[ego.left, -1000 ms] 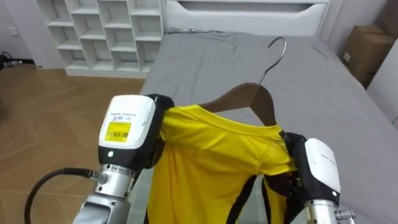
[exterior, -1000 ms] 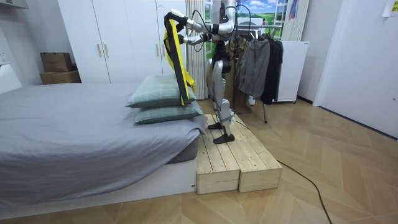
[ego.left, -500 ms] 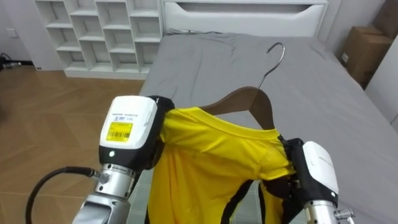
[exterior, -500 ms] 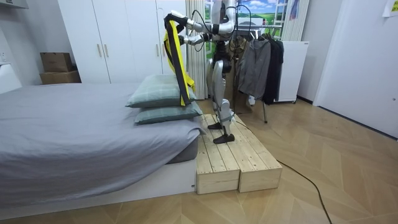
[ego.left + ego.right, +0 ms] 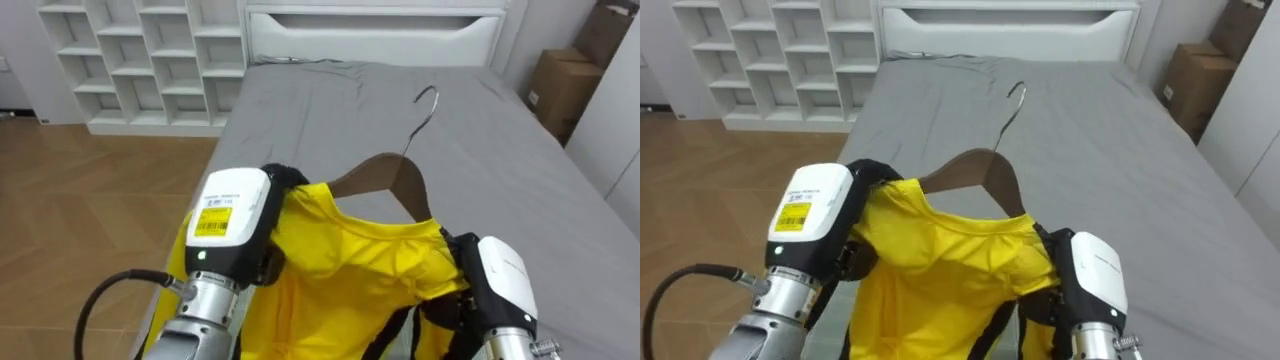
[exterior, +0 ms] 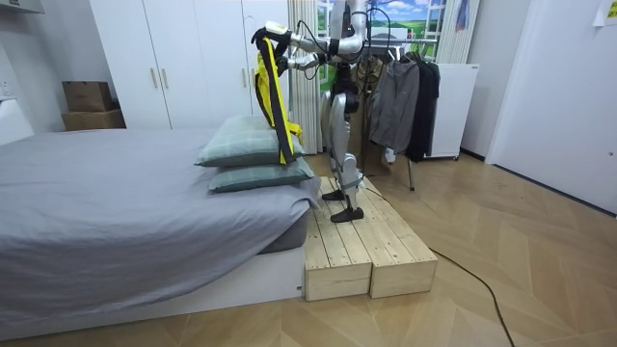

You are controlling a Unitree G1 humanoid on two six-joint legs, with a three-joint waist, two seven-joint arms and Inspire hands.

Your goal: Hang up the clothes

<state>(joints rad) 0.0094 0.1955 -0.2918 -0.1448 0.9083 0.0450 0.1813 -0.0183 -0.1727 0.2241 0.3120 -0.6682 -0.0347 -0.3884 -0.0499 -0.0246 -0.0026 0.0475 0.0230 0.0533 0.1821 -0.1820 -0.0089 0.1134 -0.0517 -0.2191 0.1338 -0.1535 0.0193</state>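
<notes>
You see the yellow shirt [image 5: 350, 265] on its wooden hanger [image 5: 388, 170] spread between the left hand [image 5: 232, 215] at 8 o'clock and right hand [image 5: 500, 280] at 4 o'clock; the right is shut on it; the left's grip you cannot tell.

Yellow shirt [image 5: 345, 265] and hanger [image 5: 385, 175] slightly lower.

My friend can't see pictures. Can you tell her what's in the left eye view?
A yellow shirt on a brown wooden hanger is up between the robot's left hand and right hand, above a grey bed. White shelves stand at the far left.
</notes>
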